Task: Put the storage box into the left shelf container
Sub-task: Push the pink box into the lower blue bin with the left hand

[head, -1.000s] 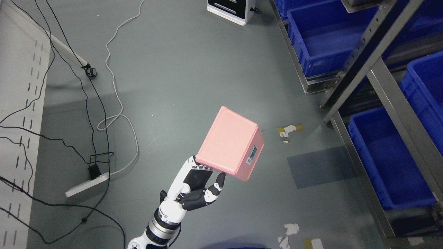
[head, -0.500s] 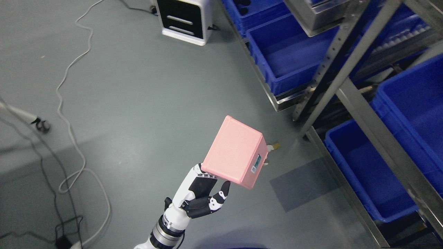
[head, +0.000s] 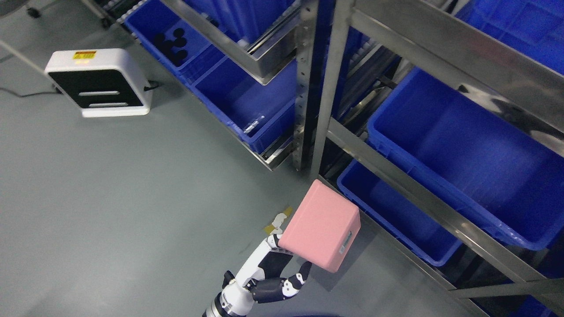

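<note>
Plain pink storage box [head: 319, 224] above the white-and-black left hand [head: 274, 277], deep blue bins [head: 462, 149], silver shelf frame [head: 317, 88], grey floor [head: 110, 198], white-and-black unit [head: 99, 81] with yellow label.

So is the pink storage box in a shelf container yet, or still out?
Out. The storage box sits tilted in the left hand above the floor, beside the blue bins.

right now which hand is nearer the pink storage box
Left. The left hand grips the pink storage box from below. The right hand is out of view.
</note>
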`<state>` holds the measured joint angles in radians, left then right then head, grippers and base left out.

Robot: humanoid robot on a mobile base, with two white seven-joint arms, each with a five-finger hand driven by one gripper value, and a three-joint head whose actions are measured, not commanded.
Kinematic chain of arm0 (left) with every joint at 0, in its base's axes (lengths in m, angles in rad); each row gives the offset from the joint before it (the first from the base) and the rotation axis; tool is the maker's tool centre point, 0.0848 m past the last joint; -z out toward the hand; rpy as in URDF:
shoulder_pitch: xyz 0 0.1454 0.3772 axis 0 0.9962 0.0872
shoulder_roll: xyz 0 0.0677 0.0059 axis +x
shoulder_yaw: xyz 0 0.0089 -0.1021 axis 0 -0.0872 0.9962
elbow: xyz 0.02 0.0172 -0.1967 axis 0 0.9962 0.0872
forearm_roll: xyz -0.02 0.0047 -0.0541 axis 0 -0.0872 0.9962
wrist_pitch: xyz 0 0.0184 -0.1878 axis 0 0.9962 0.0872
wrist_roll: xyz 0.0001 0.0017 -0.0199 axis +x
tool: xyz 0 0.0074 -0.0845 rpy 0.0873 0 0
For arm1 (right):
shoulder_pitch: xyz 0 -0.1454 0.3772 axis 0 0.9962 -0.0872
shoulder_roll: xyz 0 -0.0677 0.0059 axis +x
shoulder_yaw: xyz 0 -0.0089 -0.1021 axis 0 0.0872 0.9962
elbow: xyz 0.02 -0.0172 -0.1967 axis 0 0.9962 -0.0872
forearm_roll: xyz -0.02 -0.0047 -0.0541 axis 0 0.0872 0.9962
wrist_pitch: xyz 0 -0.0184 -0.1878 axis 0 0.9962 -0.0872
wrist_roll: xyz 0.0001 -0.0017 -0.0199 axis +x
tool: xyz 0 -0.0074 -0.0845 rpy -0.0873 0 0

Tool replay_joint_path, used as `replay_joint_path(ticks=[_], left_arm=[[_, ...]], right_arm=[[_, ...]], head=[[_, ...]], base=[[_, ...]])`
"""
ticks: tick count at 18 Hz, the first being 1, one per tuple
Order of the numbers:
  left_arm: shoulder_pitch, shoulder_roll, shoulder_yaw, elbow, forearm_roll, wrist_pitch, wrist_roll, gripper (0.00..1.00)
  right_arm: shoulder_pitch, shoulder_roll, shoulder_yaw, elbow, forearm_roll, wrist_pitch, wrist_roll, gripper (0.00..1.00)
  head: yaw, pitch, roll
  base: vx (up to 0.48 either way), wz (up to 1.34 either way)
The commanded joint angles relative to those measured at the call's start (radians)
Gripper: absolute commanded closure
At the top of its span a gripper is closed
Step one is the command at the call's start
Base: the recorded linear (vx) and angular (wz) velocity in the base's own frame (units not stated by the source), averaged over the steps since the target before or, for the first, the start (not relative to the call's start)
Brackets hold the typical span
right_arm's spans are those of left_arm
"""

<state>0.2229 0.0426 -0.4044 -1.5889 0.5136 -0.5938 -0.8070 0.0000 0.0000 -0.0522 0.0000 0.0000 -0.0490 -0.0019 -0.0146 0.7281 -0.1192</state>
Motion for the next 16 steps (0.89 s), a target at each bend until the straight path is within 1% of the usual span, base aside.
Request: replay_joint_path(ticks=[1, 5, 9, 12, 16], left_arm=[[0.018, 0.008, -0.037, 0.050, -0.021, -0.001, -0.035, 0.98], [0.007, 0.008, -0.016, 0.052, -0.023, -0.001, -0.038, 0.98], [-0.033, 0.011, 0.050, 0.052, -0.021, 0.005, -0.038, 0.98], [-0.074, 0.014, 0.123, 0.056, -0.021, 0.017, -0.038, 0.98], [-0.155, 0.069, 0.215, 0.092, -0.024, 0.045, -0.038, 0.98]], right_arm=[[-0.005, -0.017, 0.000, -0.017, -0.021, 0.000, -0.001, 0.00], [-0.005, -0.017, 0.000, -0.017, -0.021, 0.000, -0.001, 0.00], [-0.005, -0.017, 0.000, -0.017, -0.021, -0.002, 0.000, 0.00], [-0.005, -0.017, 0.000, -0.017, -0.021, -0.002, 0.000, 0.00], [-0.005, -0.017, 0.000, -0.017, -0.021, 0.000, -0.001, 0.00]], head=[[0.0000, 0.000, 0.000], [0.0000, 0.000, 0.000], [0.0000, -0.001, 0.000], [0.0000, -0.001, 0.000], [0.0000, -0.001, 0.000]], base=[[0.253, -0.64], [0.235, -0.71], [0.226, -0.79], [0.190, -0.82], [0.149, -0.75]])
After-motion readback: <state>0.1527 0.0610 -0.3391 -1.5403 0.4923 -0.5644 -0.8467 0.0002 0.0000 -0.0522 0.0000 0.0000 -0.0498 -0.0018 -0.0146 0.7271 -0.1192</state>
